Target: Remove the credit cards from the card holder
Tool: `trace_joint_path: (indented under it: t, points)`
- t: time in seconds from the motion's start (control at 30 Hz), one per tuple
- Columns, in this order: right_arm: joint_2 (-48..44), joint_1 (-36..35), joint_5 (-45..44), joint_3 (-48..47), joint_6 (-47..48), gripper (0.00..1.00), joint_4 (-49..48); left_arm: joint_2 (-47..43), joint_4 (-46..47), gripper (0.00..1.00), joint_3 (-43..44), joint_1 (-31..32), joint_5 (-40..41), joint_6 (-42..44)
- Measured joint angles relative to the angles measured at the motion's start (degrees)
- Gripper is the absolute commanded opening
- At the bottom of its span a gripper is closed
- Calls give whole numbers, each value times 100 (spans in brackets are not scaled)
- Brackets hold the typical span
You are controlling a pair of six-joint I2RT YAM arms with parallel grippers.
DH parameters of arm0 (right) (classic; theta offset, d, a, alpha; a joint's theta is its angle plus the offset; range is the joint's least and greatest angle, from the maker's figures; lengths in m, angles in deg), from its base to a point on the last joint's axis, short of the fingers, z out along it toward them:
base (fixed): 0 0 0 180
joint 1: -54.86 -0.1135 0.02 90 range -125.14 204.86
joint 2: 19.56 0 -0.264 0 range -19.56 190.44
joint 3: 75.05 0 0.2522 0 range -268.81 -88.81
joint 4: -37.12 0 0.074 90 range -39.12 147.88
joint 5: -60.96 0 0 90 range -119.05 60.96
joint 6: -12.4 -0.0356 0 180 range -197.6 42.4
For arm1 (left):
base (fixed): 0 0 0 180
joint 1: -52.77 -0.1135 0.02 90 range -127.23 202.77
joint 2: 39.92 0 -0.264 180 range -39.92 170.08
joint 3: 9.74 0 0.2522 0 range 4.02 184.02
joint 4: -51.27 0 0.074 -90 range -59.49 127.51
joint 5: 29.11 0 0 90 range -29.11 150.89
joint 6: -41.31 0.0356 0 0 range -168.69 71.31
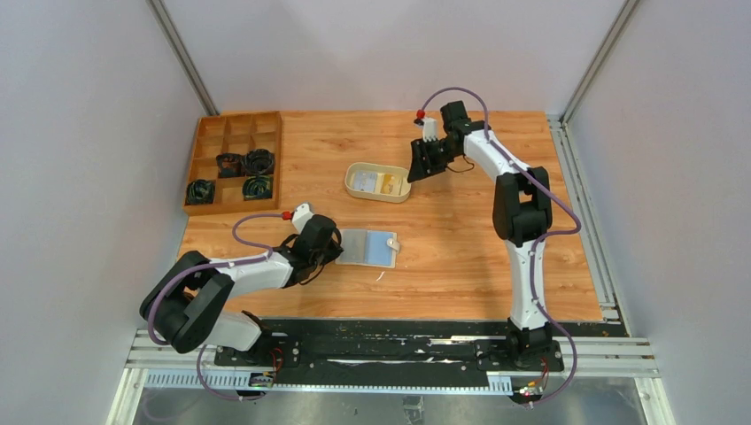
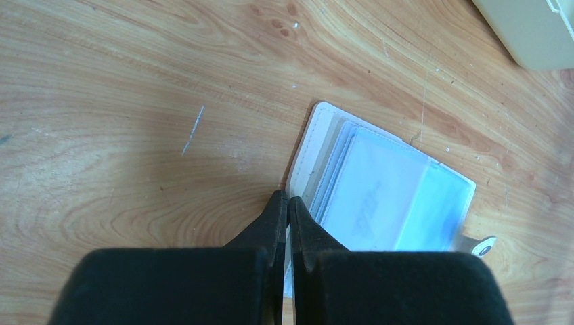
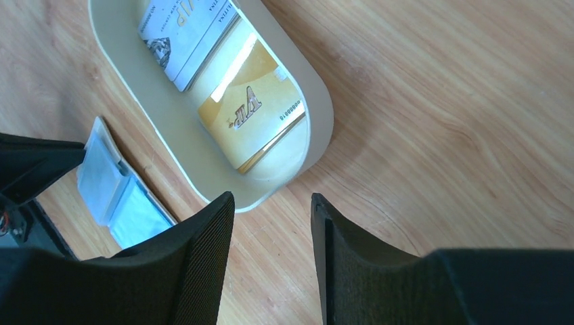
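Note:
The card holder (image 1: 367,248) lies open on the table, pale blue pockets up, snap tab to the right. It also shows in the left wrist view (image 2: 386,196) and the right wrist view (image 3: 118,196). My left gripper (image 1: 334,248) (image 2: 288,198) is shut, its tips at the holder's left edge; I cannot tell whether they pinch the cover. A whitish credit card (image 3: 186,34) and a yellow credit card (image 3: 250,112) lie in the oval cream tray (image 3: 318,101) (image 1: 379,198). My right gripper (image 1: 423,168) (image 3: 271,200) is open and empty, above the table just right of the tray.
A wooden compartment box (image 1: 235,159) with black coiled items stands at the back left. A corner of the tray (image 2: 535,34) shows in the left wrist view. Metal frame rails run along the table's right and near edges.

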Motion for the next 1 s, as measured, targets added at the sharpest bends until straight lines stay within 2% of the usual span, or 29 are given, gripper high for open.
trace_joint_path:
  t: [0.37, 0.7, 1.0]
  points:
    - [63, -446, -1084, 157, -868, 36, -59, 2, 7, 0, -2, 4, 0, -20]
    - [61, -498, -1521, 170, -1134, 17, -92, -15, 15, 0, -20, 7, -2, -22]
    - [-20, -498, -1766, 208, -1023, 15, 50, -44, 57, 0, -63, 9, -9, -26]
